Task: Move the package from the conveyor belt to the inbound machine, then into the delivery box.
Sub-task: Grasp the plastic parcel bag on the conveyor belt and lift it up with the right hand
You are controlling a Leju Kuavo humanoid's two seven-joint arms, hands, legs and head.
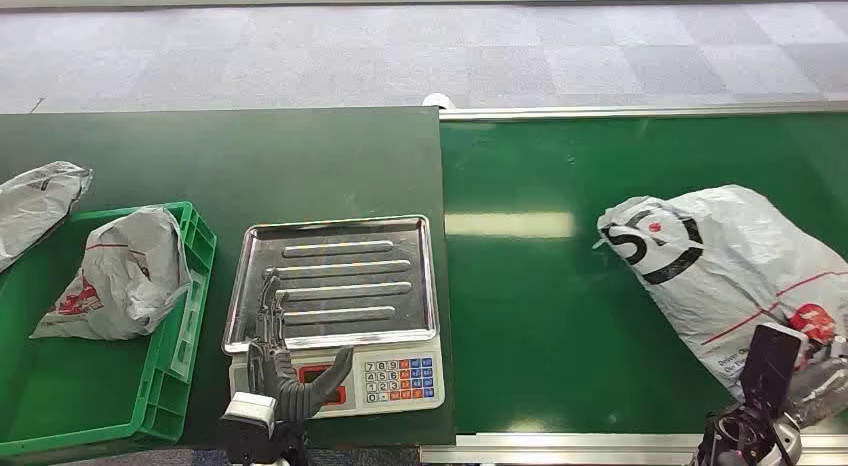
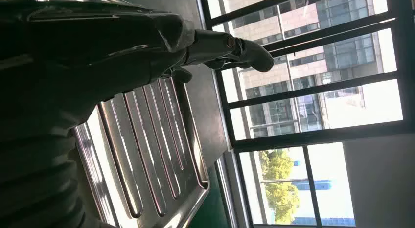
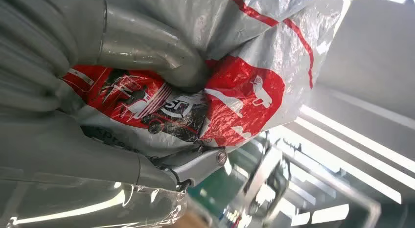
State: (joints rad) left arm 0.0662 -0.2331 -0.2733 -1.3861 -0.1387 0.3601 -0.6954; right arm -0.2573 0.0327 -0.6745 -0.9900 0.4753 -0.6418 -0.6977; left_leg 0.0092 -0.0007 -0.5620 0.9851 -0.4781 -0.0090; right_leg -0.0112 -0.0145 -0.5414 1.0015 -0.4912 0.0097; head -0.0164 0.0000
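Grey carpet tiles run behind a dark green table [image 1: 200,156] and the brighter green conveyor belt [image 1: 540,316] beside it.

Furthest from my right hand sits the green delivery box [image 1: 190,316], with a grey bag [image 1: 125,276] already in it and another grey bag [image 1: 35,201] lying just outside its far corner. Next comes the inbound machine [image 1: 335,286], a scale with a ribbed steel tray and a keypad. My left hand [image 1: 285,371] hovers over its near edge, fingers apart and lightly curled, holding nothing.

Across the belt, my right hand [image 1: 765,401] is at the near end of the package [image 1: 720,256], a large grey plastic mailer with black and red print, held up off the belt. My thumb [image 3: 147,49] and fingers [image 3: 186,167] are closed on the crinkled film, so I judge I have hold of it.

To do this step well, I should keep a firm pinch on the slack plastic, keep the bag clear of the belt, then carry it across toward my left hand and lay it flat on the tray. A soft bag will likely sag and swing, so slow travel suits it.

From the head view the grip itself is hidden behind my wrist; the right wrist view shows the film bunched between thumb and fingers. My left wrist view shows the tray's ribs close up, with windows beyond.
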